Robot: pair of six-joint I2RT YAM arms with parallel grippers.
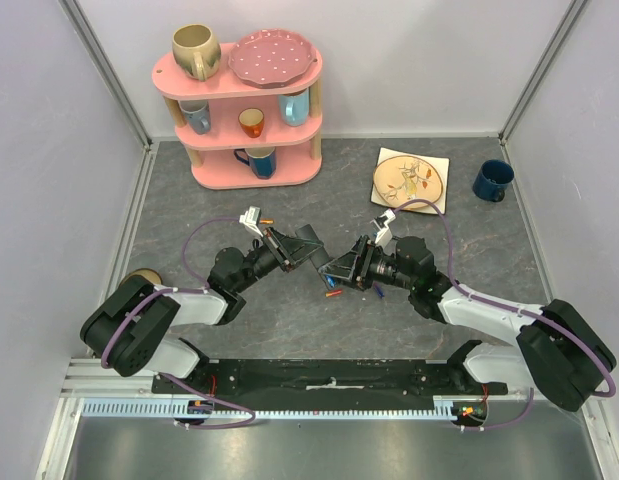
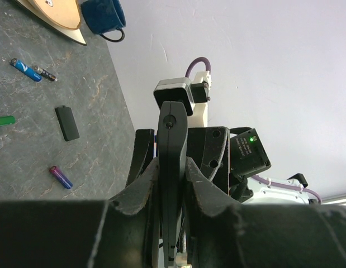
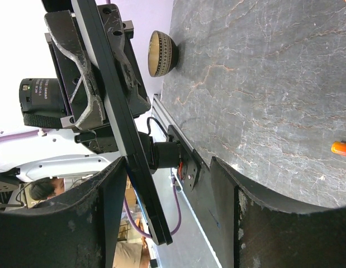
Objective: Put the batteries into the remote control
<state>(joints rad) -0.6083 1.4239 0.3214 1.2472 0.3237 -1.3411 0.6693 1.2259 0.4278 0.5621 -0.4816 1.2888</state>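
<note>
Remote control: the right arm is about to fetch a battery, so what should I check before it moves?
1. Remote control secured: ok, left gripper clamps it edge-on.
2. Right gripper free: ok, jaws wide open, the one blue battery between them is set in the remote.
3. Batteries available: ok, blue battery, dark battery, green battery and purple battery lie loose on the table.
4. Cover off: probably ok, a black flat piece, likely the cover, lies on the table.
5. Compartment facing the right gripper: cannot tell, no view shows it.
</note>
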